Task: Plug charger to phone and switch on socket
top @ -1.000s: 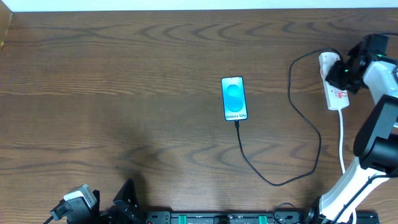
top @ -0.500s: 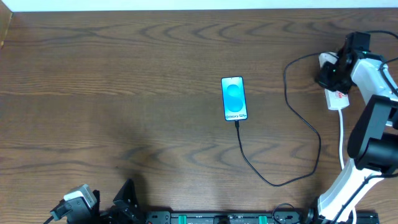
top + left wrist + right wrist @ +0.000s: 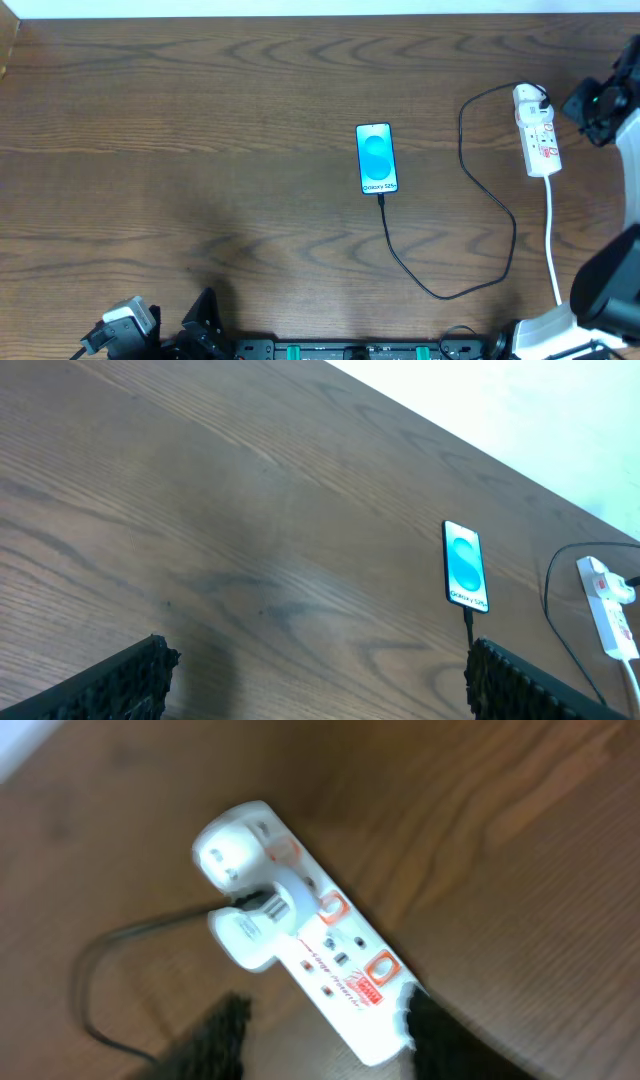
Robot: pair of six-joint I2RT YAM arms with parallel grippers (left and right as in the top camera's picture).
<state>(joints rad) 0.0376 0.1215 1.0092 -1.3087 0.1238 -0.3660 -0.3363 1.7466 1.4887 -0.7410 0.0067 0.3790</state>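
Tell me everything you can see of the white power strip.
The power strip is an elongated white plastic bar with a rounded end, red-outlined switches and red print. It lies flat, slightly angled, near the right edge of the wooden table. A plug sits in the middle outlet, a thin black cable leading off it; a thick white cord leaves the other end. The right gripper is beside it, not touching. Whether it is switched on cannot be told.

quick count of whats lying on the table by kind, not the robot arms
phone: 1
charger cable: 1
power strip: 1
total: 3
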